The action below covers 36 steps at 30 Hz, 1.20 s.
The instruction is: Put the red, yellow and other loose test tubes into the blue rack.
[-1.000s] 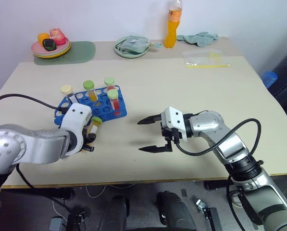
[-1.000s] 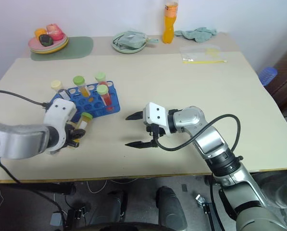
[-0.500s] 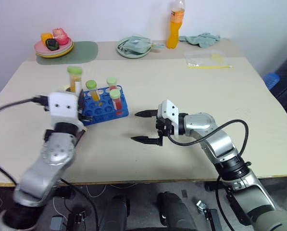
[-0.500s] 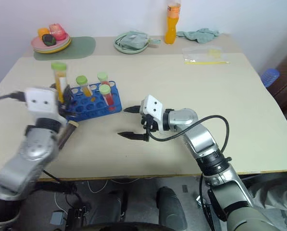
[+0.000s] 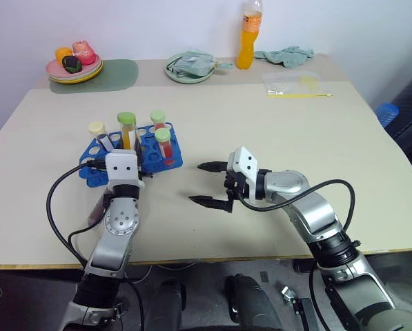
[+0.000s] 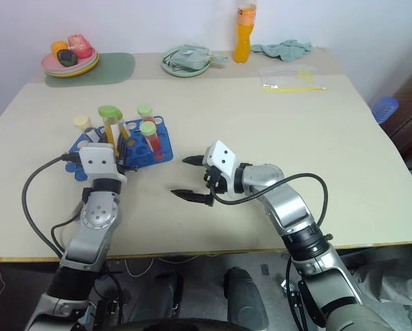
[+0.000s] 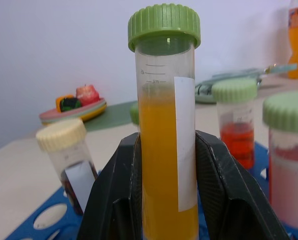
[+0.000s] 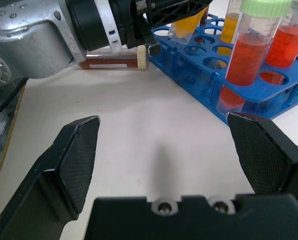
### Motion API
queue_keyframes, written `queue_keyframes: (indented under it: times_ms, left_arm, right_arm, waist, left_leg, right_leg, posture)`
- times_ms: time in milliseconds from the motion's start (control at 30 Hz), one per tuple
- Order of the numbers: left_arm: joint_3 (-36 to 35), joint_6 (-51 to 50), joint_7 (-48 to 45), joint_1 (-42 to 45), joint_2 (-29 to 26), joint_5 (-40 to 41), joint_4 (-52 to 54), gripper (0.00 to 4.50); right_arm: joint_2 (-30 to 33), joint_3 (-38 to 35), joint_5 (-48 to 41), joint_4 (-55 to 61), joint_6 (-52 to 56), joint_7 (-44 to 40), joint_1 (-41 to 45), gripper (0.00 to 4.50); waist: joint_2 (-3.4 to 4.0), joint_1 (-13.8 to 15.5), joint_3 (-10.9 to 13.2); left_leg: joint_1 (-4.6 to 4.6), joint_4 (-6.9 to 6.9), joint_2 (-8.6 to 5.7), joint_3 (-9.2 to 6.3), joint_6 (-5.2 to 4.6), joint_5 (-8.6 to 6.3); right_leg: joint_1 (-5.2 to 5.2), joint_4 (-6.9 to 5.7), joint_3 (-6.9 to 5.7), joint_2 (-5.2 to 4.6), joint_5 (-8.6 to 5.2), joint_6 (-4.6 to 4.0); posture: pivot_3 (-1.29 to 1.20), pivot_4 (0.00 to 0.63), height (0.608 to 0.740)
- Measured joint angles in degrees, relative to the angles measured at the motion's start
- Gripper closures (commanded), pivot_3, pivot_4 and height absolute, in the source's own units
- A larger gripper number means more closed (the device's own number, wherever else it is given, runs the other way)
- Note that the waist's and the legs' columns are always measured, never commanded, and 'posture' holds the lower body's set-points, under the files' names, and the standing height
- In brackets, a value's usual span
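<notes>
My left gripper (image 7: 163,195) is shut on a yellow-orange test tube (image 5: 128,134) with a green cap. The tube stands upright at the near edge of the blue rack (image 5: 168,161), its lower end (image 8: 184,27) over holes near the middle of that edge. The rack holds two red tubes (image 8: 251,47) with green caps, a cream-capped dark tube (image 7: 66,157) and another yellow tube (image 8: 231,22). A dark maroon tube (image 8: 114,59) with a cream cap lies on the table beside my left arm. My right gripper (image 5: 195,183) hovers open and empty to the right of the rack.
At the back stand a fruit plate (image 5: 73,67) on a green mat (image 5: 119,72), a green plate with a cloth (image 5: 188,67), an orange bottle (image 5: 247,38), a teal cloth (image 5: 285,54) and a plastic bag (image 5: 295,84).
My left gripper has turned upward and carried the yellow tube from low beside the rack to upright at its near edge. The right gripper has stayed open, almost still.
</notes>
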State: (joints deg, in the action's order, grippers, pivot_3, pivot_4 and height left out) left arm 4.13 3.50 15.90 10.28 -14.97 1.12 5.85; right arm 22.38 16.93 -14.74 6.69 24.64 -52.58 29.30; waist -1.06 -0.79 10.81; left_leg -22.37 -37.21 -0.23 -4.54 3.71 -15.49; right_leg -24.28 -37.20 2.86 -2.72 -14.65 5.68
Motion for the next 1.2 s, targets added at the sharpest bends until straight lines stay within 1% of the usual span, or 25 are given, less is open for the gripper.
queue_keyframes:
  times_ms: [367, 733, 1000, 1100, 1167, 1200]
  left_arm:
    - [-2.8, 5.8, -4.4, 4.1, 3.9, -2.0, -9.6, 3.31]
    - [-5.2, 20.0, -5.3, 6.0, 6.8, -3.3, -20.6, 3.31]
    - [-5.6, 26.8, -5.1, 7.5, 7.3, -5.7, -26.7, 3.31]
    - [-6.1, 26.9, -6.0, 7.6, 7.9, -4.9, -27.1, 2.17]
    - [-6.5, 26.7, -7.2, 7.5, 8.4, -3.9, -27.1, 1.23]
    - [-6.6, 26.6, -7.8, 7.5, 8.6, -3.3, -27.0, 0.68]
  right_arm:
    - [-0.4, 0.0, -0.1, 0.0, 0.0, 0.6, 0.0, 0.0]
    - [-0.7, 0.0, -0.1, 0.7, 0.3, 1.1, 0.0, 0.0]
    - [-0.8, 0.0, -0.1, 1.1, 0.4, 1.3, 0.0, 0.0]
    - [-0.8, 0.0, -0.2, 1.1, 0.4, 1.4, 0.0, 0.0]
    - [-0.8, 0.0, -0.2, 1.1, 0.4, 1.4, 0.0, 0.0]
    - [-0.8, 0.0, -0.2, 1.1, 0.4, 1.4, 0.0, 0.0]
  waist:
    - [0.0, 0.0, 0.0]
    - [-0.01, 0.1, 0.0]
    - [-0.01, 0.1, 0.0]
    - [0.01, 0.1, 0.0]
    - [0.01, 0.1, 0.0]
    - [0.01, 0.1, 0.0]
  left_leg:
    - [0.0, -0.01, 0.0, -0.03, 0.0, 0.0]
    - [0.0, -0.02, 0.0, -0.03, 0.0, 0.0]
    - [0.0, -0.04, -0.01, -0.03, 0.0, 0.0]
    - [0.01, -0.04, -0.01, -0.03, 0.0, 0.0]
    - [0.0, -0.04, -0.01, -0.03, 0.0, 0.0]
    - [0.0, -0.04, -0.01, -0.03, 0.0, 0.0]
  right_leg:
    - [0.01, -0.01, -0.01, 0.02, 0.01, 0.01]
    - [0.01, -0.01, -0.02, 0.01, 0.01, 0.02]
    - [0.03, -0.01, -0.02, 0.0, 0.02, 0.04]
    - [0.03, -0.02, -0.02, 0.0, 0.02, 0.04]
    - [0.03, -0.01, -0.02, 0.0, 0.03, 0.04]
    - [0.03, -0.01, -0.02, 0.0, 0.03, 0.04]
  posture:
    - [0.0, 0.15, 0.74]
    - [0.0, 0.15, 0.74]
    - [0.0, 0.15, 0.74]
    - [0.0, 0.15, 0.74]
    - [0.0, 0.15, 0.74]
    - [0.0, 0.15, 0.74]
